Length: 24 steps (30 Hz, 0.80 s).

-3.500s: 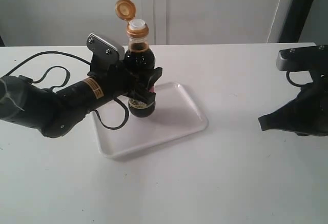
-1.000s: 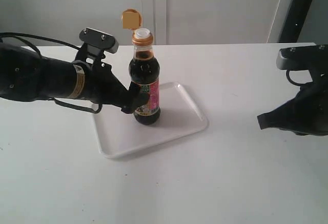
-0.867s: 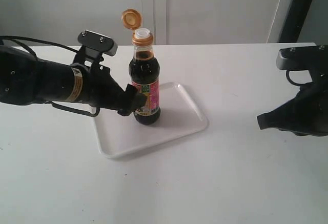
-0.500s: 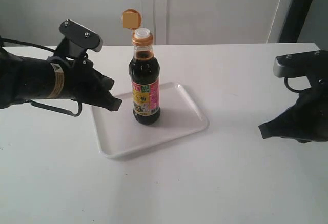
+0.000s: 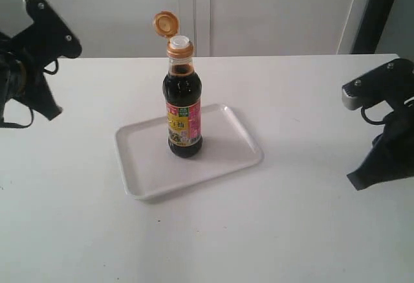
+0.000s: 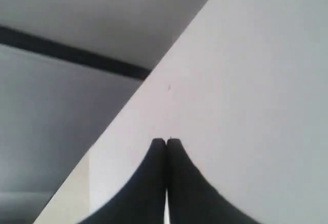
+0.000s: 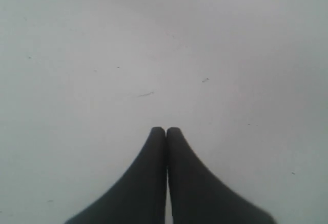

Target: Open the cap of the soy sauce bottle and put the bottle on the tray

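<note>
The soy sauce bottle (image 5: 182, 111) stands upright by itself on the white tray (image 5: 223, 160), near the tray's middle. Its orange-brown cap (image 5: 163, 23) is flipped open, tilted back over the white spout. My left gripper (image 6: 166, 141) is shut with nothing in it; its arm (image 5: 32, 63) sits far left, well away from the bottle. Over bare table at the far right, my right gripper (image 7: 165, 129) is likewise shut and empty, its arm (image 5: 381, 127) apart from the tray. Neither wrist view shows the bottle or tray.
The white table (image 5: 272, 231) spreads around the tray. A pale wall (image 5: 272, 11) runs behind it, with a dark upright post (image 5: 375, 11) at the back right. The left wrist view shows the table's edge (image 6: 154, 73) and grey wall beyond.
My left gripper let go of the bottle, shut, and drew back far to the left and upward. The right arm tilted and shifted a little to the right. The bottle stayed on the tray.
</note>
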{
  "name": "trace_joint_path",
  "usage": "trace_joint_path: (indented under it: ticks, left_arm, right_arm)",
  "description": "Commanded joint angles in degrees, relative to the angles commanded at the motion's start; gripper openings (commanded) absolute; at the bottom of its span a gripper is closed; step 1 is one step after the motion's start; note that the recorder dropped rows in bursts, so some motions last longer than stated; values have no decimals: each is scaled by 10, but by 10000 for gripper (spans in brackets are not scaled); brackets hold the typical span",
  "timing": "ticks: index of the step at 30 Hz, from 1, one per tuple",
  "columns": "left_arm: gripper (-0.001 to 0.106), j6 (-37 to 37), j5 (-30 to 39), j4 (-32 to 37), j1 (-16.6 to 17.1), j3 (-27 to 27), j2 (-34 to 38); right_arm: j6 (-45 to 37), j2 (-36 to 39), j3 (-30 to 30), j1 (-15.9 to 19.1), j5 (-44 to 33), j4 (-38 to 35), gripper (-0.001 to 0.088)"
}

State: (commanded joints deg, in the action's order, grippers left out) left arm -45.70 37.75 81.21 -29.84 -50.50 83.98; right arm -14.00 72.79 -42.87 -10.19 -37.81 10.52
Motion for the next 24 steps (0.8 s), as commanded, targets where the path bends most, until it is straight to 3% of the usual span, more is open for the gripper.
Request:
trace_joint_path:
  ticks: [6,10,14,24]
  left_arm:
    - [0,243,24,-315,0,0,0]
    - [0,358,97,-479,0,-16,0]
    - [0,368,155,-534,0,-28,-13]
    - [0,367,110,-656,0,1,-124]
  right_arm:
    - [56,17,0,11,-86,43,0]
    - [82,27,0,51,-140,-3,0]
    - [82,20,0,82,-156,-72,0]
    - [97,-128,51,86,-14,-110,0]
